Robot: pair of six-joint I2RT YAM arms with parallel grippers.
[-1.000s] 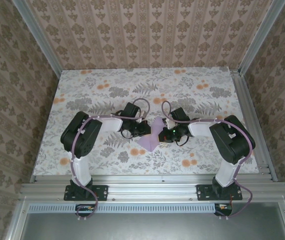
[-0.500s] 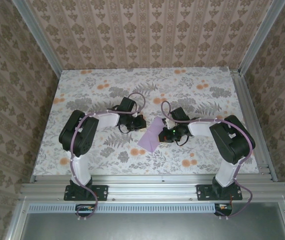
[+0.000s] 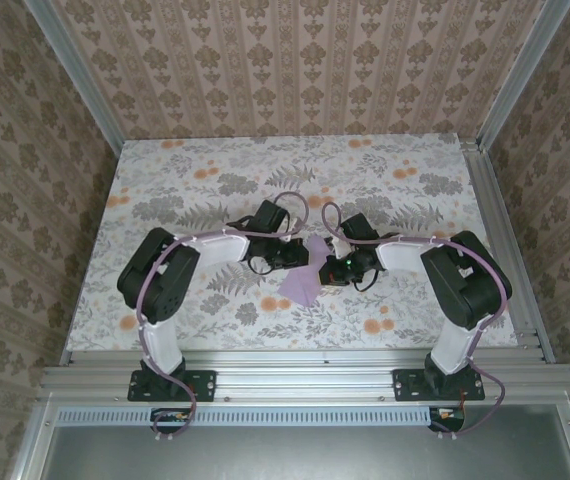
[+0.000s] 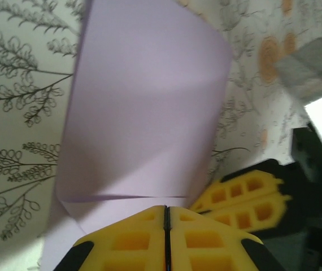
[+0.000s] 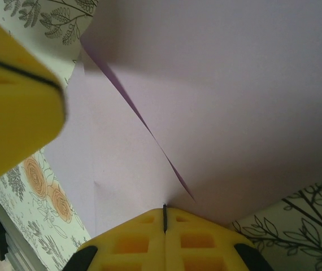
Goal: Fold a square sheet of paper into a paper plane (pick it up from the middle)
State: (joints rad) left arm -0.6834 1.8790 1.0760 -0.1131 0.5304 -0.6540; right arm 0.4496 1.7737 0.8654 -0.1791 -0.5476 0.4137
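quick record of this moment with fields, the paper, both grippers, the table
sheet of paper: pale lilac, partly folded, one crease showing, lying between the two grippers
left gripper: jaws shut, tips at the paper's edge
right gripper: jaws shut on the paper where the crease ends
table: grey and orange floral pattern

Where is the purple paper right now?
In the top view, the purple paper lies near the middle of the table, between the left gripper and the right gripper.
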